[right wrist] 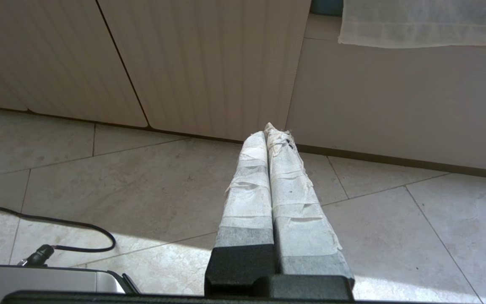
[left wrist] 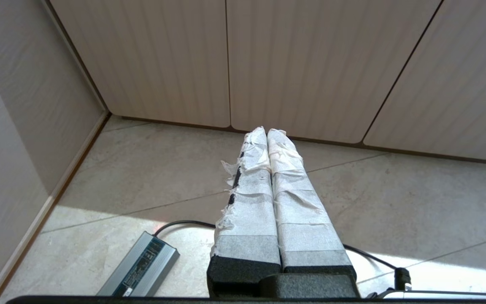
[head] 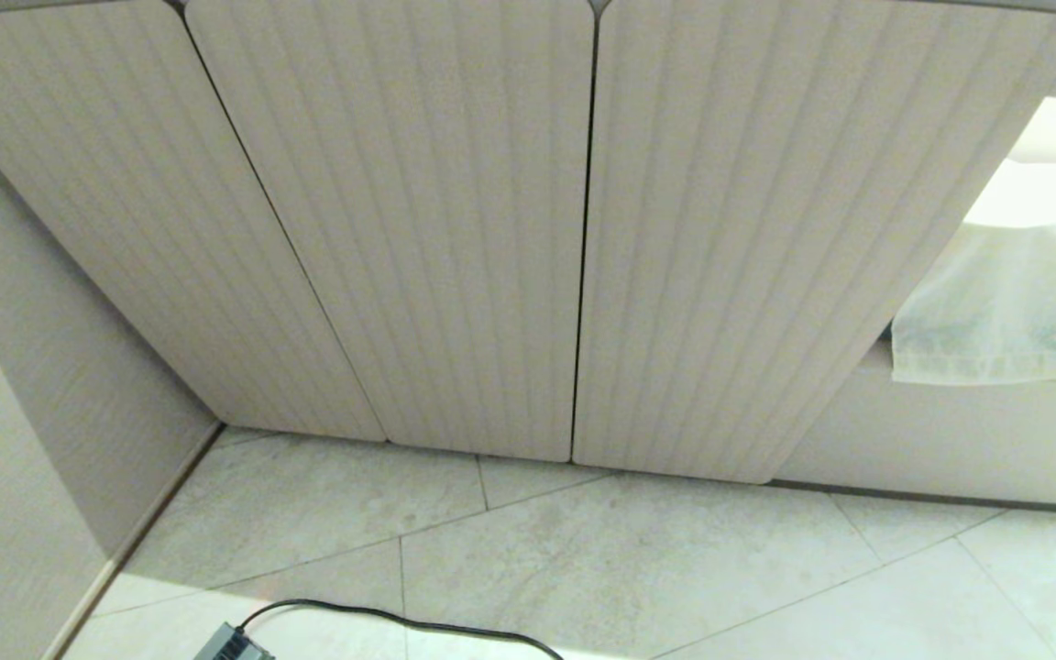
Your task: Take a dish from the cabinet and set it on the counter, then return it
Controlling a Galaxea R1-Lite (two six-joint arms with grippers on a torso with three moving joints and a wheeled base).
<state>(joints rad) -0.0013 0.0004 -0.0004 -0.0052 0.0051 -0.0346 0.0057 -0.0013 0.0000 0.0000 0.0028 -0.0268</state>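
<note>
Three ribbed beige doors of the cabinet (head: 418,229) face you, all shut, so the dish is not in view and, by judgement, sits behind them. Left end effector (left wrist: 267,131): tape-wrapped fingers pressed together, holding nothing, pointing at the foot of the cabinet above the floor (head: 638,568). Right end effector (right wrist: 267,128): same, fingers together and empty, likely parked since no door is open yet. Floor: pale stone-look tiles, sunlit in a band away from the cabinet. Near the cabinet's left end lies a grey power brick (left wrist: 139,272) with a black cable (head: 418,625). Right of the cabinet hangs a white cloth (head: 1005,312).
</note>
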